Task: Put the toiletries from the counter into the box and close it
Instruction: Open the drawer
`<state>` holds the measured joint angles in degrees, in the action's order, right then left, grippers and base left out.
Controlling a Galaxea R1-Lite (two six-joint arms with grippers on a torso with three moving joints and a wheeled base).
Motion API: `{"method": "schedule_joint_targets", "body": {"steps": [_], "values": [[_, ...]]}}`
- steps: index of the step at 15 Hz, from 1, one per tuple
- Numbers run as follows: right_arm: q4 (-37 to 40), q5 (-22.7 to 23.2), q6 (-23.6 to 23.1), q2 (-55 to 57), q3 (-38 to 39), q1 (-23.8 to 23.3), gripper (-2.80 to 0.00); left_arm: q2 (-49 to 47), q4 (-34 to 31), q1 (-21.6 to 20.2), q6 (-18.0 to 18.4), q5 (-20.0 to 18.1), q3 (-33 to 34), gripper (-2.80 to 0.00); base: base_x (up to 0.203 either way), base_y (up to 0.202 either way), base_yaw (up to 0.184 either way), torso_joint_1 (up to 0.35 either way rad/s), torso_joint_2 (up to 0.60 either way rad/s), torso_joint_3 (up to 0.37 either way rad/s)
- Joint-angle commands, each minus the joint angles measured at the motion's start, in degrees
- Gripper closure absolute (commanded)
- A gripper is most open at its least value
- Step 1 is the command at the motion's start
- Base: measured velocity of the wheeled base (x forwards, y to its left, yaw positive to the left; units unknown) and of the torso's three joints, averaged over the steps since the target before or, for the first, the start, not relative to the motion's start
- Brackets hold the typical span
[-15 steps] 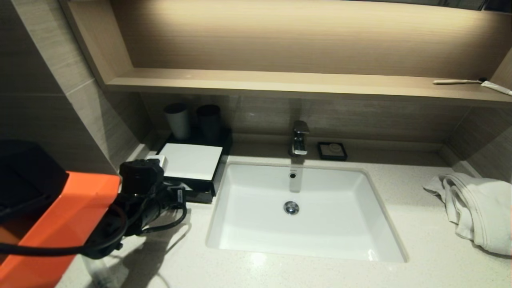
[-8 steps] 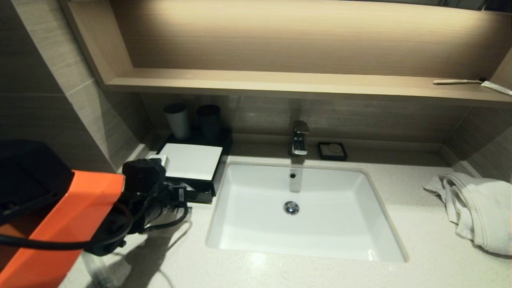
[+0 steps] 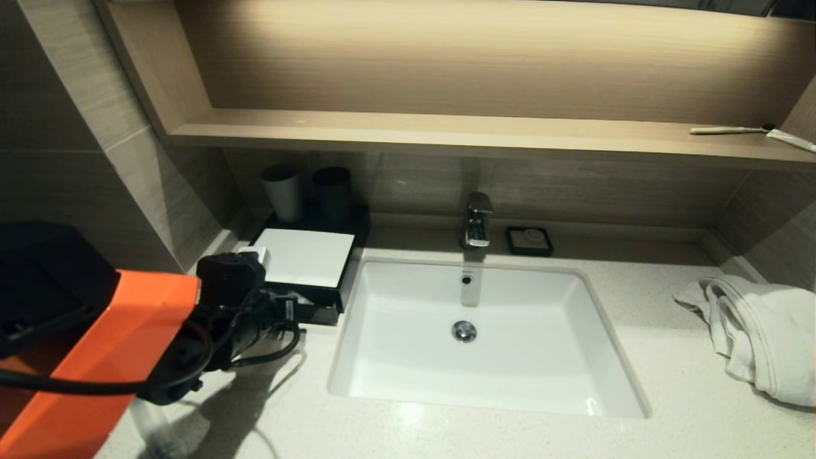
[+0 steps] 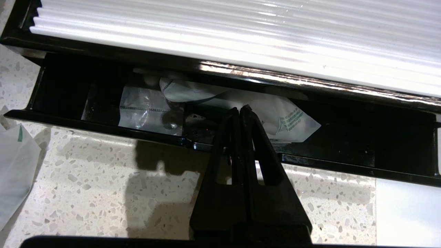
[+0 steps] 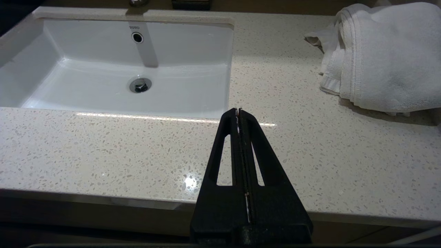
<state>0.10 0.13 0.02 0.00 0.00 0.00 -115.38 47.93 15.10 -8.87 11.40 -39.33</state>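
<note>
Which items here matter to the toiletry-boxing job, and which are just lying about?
Job:
black box, drawer open
sachets inside it
packet on the counter
left claw, shut at the drawer

Lying about:
towel
sink
faucet
cups
right claw

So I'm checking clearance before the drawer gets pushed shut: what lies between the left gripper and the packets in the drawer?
In the left wrist view, nothing: the left gripper, jaws shut, overlaps the drawer rim beside the packets.
</note>
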Motion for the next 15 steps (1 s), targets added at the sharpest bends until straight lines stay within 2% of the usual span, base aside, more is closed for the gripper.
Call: {"method": "schedule_joint_targets", "body": {"steps": [1,9,15], "values": [[0.0,0.0,0.0,0.0,0.0,0.0,0.00,0.0,-0.2,0.0,-0.1,0.0,0.2,0.00,0.000,0.000,0.000,0.000,0.00,0.000],[0.0,0.0,0.0,0.0,0.0,0.0,0.00,1.7,-2.8,-0.2,-0.2,0.0,1.2,0.00,0.000,0.000,0.000,0.000,0.00,0.000],[0.0,0.0,0.0,0.0,0.0,0.0,0.00,4.2,-2.8,-0.3,-0.4,0.0,5.1,0.00,0.000,0.000,0.000,0.000,0.00,0.000]]}}
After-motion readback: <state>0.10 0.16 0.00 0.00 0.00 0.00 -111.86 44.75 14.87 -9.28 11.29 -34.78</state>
